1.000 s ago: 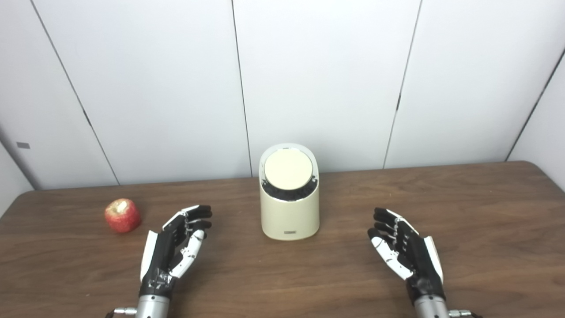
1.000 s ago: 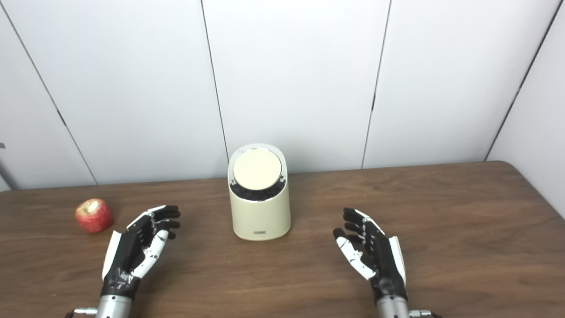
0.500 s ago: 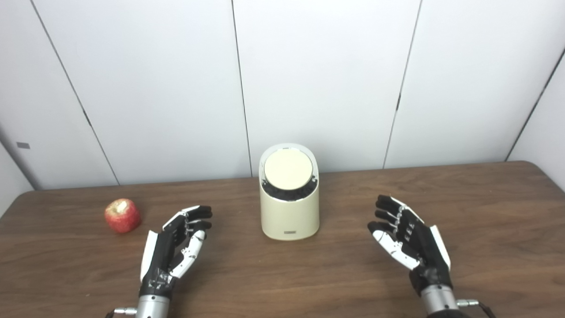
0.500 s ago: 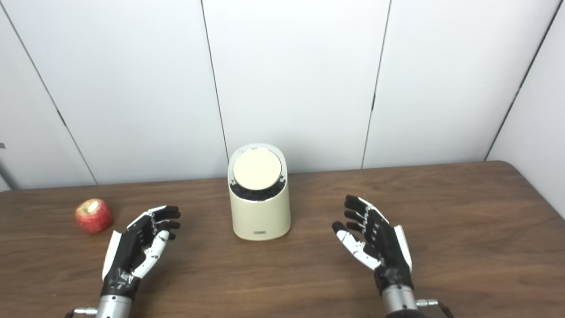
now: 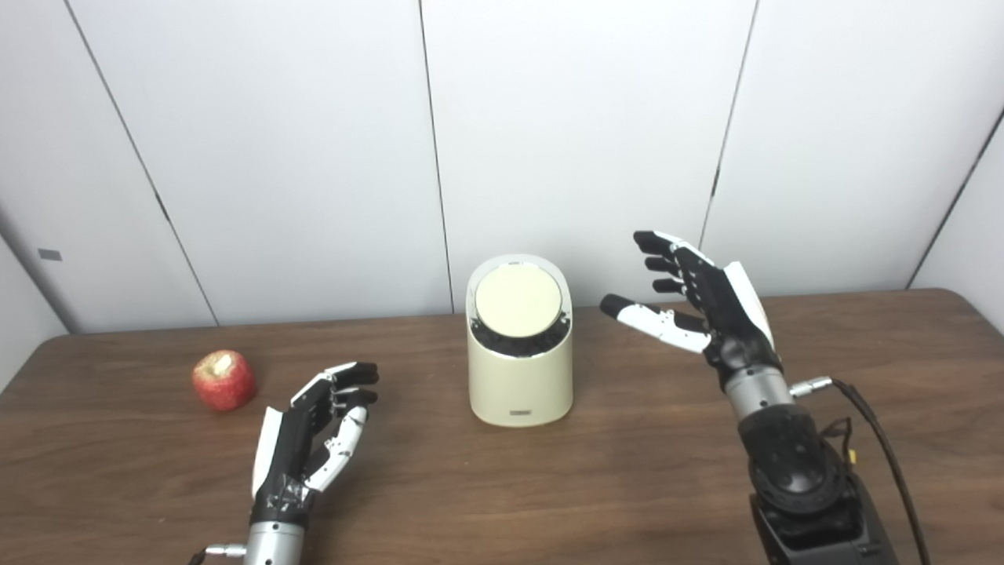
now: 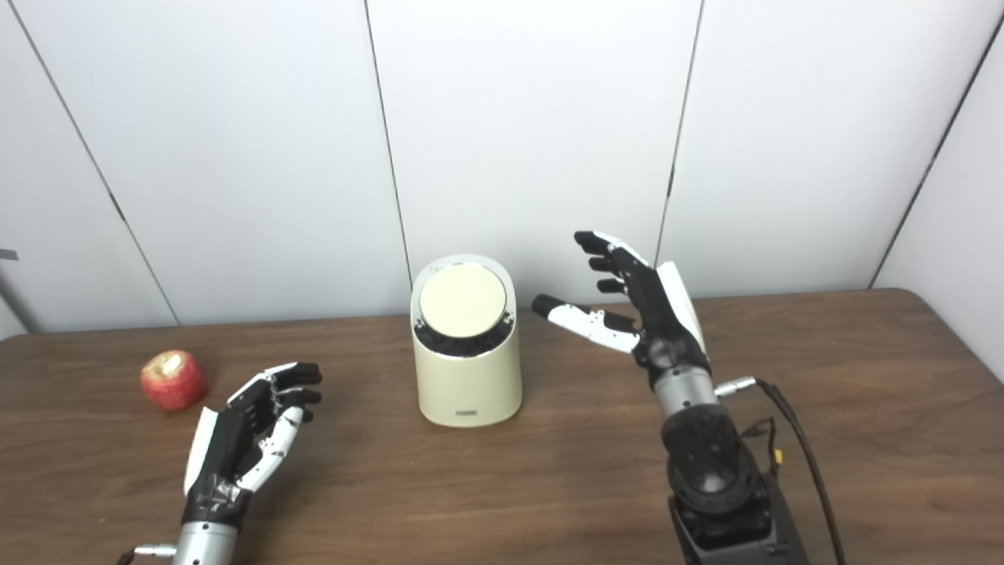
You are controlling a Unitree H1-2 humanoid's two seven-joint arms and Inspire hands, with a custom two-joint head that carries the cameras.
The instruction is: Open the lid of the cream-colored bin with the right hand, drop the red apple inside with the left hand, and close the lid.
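The right robot hand (image 5: 700, 302), empty with fingers spread, has risen higher above the worktop (image 5: 627, 471) to hover just right of the cream-colored bin (image 5: 519, 369) at frame centre, poised to open its shut lid (image 5: 518, 300). The left robot hand (image 5: 310, 439), fingers curled and also empty, waits lower left; the red apple (image 5: 223, 380) sits untouched at far left.

Up comes the right hand (image 5: 698, 294), lifted higher above the table (image 5: 627, 471) and now raised beside the cream-colored bin (image 5: 519, 369), level with its lid (image 5: 518, 297); its fingers spread wider, thumb reaching toward the bin; the forearm shows far more; the camera nudges slightly too.
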